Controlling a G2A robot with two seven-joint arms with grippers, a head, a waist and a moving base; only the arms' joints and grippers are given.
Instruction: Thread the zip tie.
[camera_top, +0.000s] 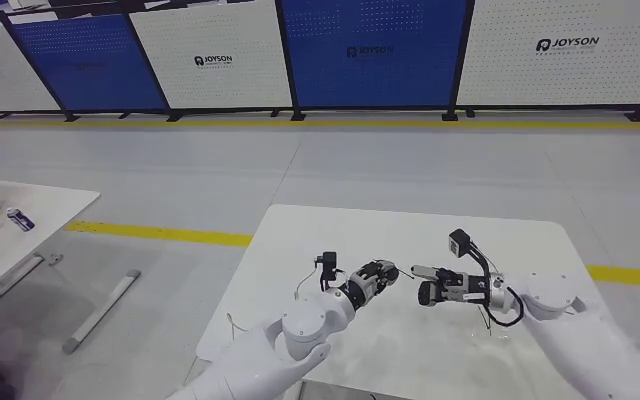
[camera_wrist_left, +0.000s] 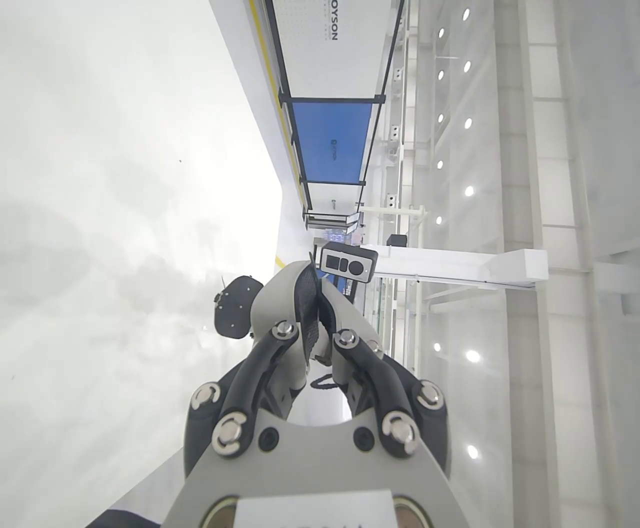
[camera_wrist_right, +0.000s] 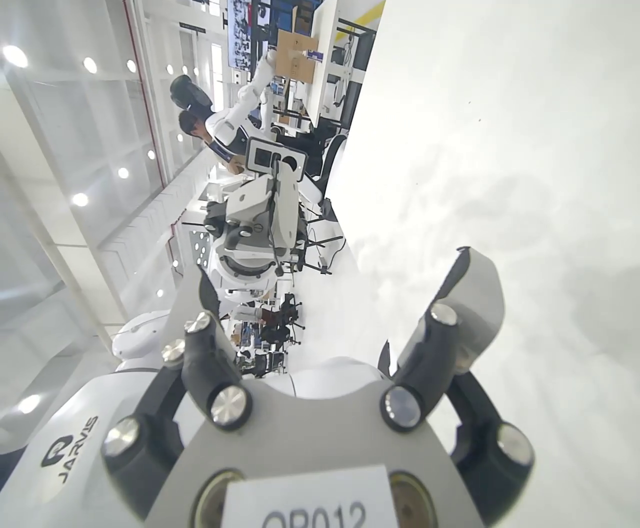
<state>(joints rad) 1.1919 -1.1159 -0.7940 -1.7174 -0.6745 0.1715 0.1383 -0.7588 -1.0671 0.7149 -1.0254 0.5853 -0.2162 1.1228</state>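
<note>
Above the white table (camera_top: 330, 235) my two grippers face each other, tips a short way apart. The left gripper (camera_top: 388, 271) (camera_wrist_left: 312, 270) is shut, its dark pads pressed flat together. A short dark ribbed curve (camera_wrist_left: 322, 385) shows near the base of its fingers; I cannot tell whether it is the zip tie or whether anything is pinched between the pads. The right gripper (camera_top: 415, 272) (camera_wrist_right: 335, 272) is open, its fingers (camera_wrist_right: 472, 280) spread wide with nothing between them. In the right wrist view the left arm (camera_wrist_right: 260, 215) is straight ahead.
The tabletop (camera_top: 500, 240) around both arms is bare white. A second table (camera_top: 45, 205) with a small object (camera_top: 20, 219) stands at the far left. Blue and white panels (camera_top: 370, 50) line the back, behind a yellow floor line (camera_top: 160, 233).
</note>
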